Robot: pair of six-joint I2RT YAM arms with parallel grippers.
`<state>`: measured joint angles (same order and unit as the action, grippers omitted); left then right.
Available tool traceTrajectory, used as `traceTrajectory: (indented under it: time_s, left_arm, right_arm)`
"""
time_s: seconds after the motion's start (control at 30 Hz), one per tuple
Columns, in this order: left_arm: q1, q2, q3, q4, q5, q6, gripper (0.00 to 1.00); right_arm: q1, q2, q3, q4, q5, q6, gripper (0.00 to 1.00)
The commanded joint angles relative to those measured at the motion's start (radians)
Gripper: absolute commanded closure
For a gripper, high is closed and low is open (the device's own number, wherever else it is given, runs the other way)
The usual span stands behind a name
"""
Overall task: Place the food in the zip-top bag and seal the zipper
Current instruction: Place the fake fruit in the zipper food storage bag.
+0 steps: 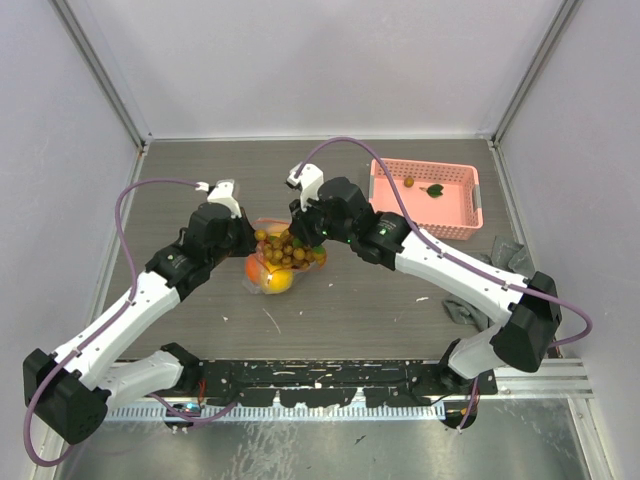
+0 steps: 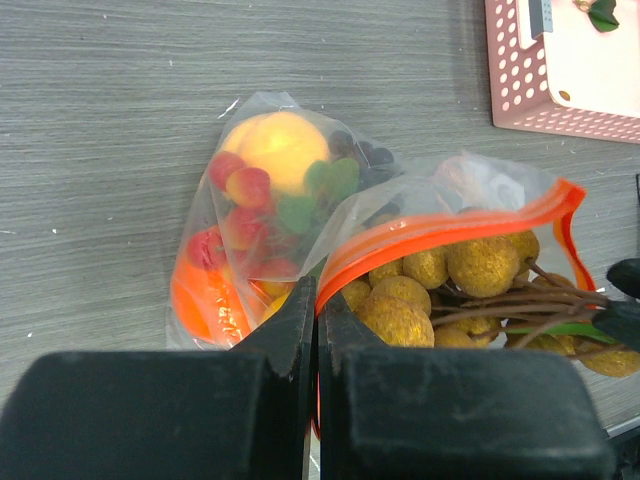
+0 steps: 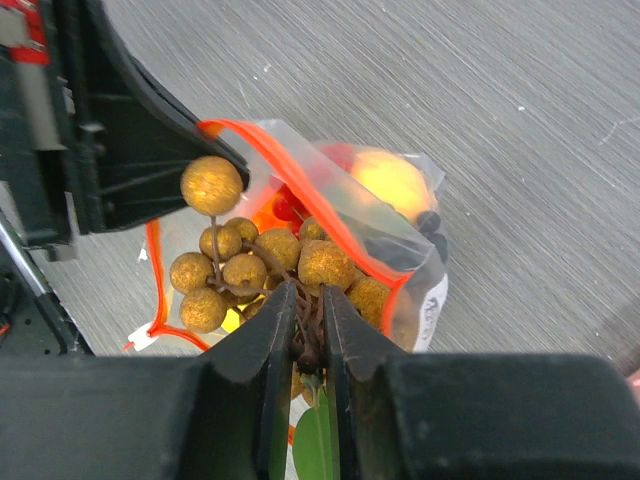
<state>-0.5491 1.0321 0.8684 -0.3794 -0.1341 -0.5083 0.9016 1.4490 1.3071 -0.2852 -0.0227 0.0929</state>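
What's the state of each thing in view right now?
bag: open, fruit inside.
zipper: unsealed.
brown bunch: at the bag mouth, not fully in.
yellow fruit: inside bag.
orange fruit: inside bag.
left gripper: shut on zipper.
right gripper: shut on brown bunch, by its stem.
basket: upright, holds a leaf and a small ball.
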Motion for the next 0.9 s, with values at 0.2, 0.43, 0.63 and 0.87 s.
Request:
traceTrajectory:
  time_s: [0.2,0.43,0.63,0.87]
  left_arm:
    - [0.005,0.027,0.061,0.027,0.054,-0.011,1.00]
    - [0.005,0.007,0.067,0.021,0.074,-0.016,1.00]
    - [0.004,-0.011,0.068,0.006,0.069,-0.012,1.00]
    - [0.005,0.010,0.086,0.000,0.125,-0.011,1.00]
  right_arm:
    - [0.022,0.028,0.059,0.184,-0.072,0.043,1.00]
    - [0.043,0.075,0.045,0.196,0.112,-0.010,1.00]
    - [0.043,0.067,-0.011,0.274,0.307,-0.018,1.00]
    - [0.045,0.043,-0.046,0.383,0.324,0.040,1.00]
